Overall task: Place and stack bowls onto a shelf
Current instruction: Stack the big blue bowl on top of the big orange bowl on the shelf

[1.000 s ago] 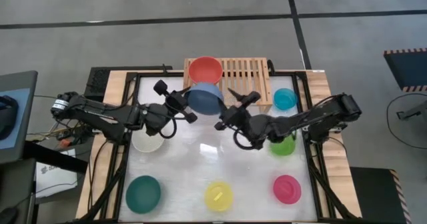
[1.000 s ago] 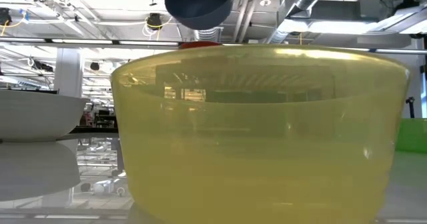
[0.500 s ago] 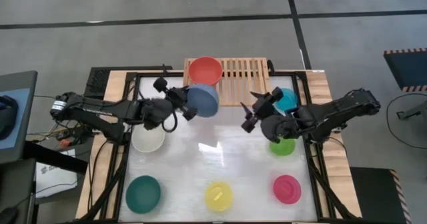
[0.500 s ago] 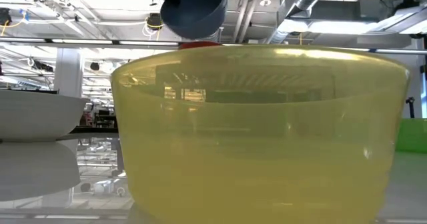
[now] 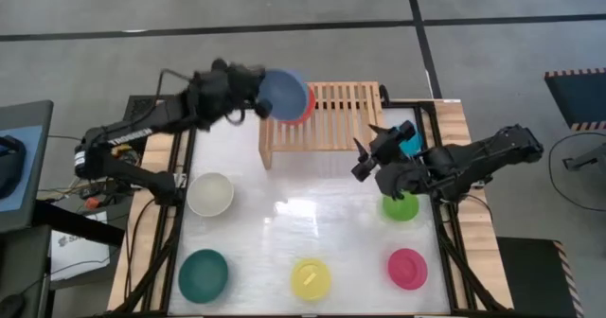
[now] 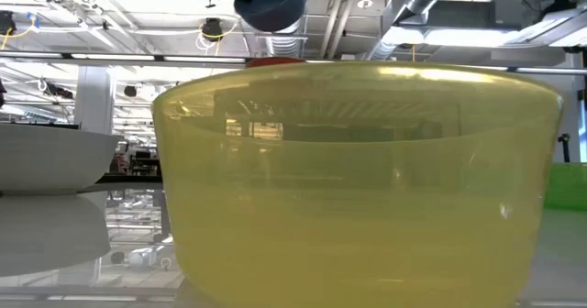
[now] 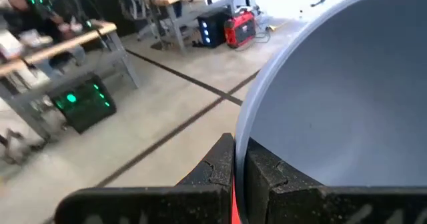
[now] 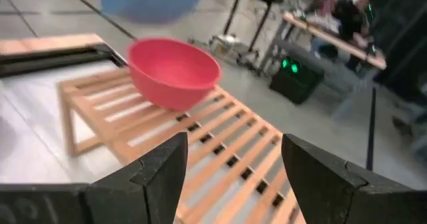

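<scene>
The left gripper [image 7: 237, 167], pinching the blue bowl's [image 5: 284, 94] rim above the red bowl [image 5: 303, 105] on the shelf [image 5: 346, 110], should centre it and lower level before releasing, while the right gripper [image 5: 374, 148] waits open nearby.

Open passage across the table centre [image 5: 303, 214] and over the bare right slats of the shelf [image 5: 346, 105]; obstructed at the shelf's left end by the red bowl [image 5: 301, 108] with the slate blue bowl [image 5: 282, 91] overhead.
</scene>
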Robot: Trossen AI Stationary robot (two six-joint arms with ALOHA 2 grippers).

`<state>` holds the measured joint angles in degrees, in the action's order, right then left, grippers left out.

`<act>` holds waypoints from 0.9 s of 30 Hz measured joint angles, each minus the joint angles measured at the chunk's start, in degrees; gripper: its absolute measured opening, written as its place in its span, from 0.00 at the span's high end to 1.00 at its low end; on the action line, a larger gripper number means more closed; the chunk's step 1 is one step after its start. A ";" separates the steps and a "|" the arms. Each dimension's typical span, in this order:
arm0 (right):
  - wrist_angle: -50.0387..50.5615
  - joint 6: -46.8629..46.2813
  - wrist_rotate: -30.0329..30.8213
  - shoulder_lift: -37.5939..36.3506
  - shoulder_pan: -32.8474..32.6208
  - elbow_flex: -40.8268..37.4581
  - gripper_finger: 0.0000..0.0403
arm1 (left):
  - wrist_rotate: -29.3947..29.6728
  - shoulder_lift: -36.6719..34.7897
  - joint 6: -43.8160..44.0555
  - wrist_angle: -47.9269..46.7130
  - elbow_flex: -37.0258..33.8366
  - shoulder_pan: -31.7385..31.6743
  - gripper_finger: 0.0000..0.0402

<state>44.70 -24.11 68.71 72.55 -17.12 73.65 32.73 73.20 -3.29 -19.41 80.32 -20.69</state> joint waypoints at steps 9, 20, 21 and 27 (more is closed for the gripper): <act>-1.70 4.15 -16.84 0.83 7.20 -2.38 0.33 | -16.83 16.07 6.06 -21.65 21.98 -10.72 1.00; -22.60 12.90 -49.53 -6.97 17.07 -17.85 0.33 | -28.83 32.74 5.71 -45.89 48.97 -13.89 1.00; -23.79 13.04 -49.77 -7.87 17.21 -19.02 0.33 | -29.99 33.68 5.82 -47.25 50.05 -14.34 1.00; -29.75 13.02 -50.61 -12.01 17.14 -24.38 0.33 | -30.98 37.20 6.12 -52.10 51.16 -16.21 1.00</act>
<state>14.95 -11.09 18.10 60.54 0.01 49.26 1.76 110.41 2.83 -71.52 131.48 -36.91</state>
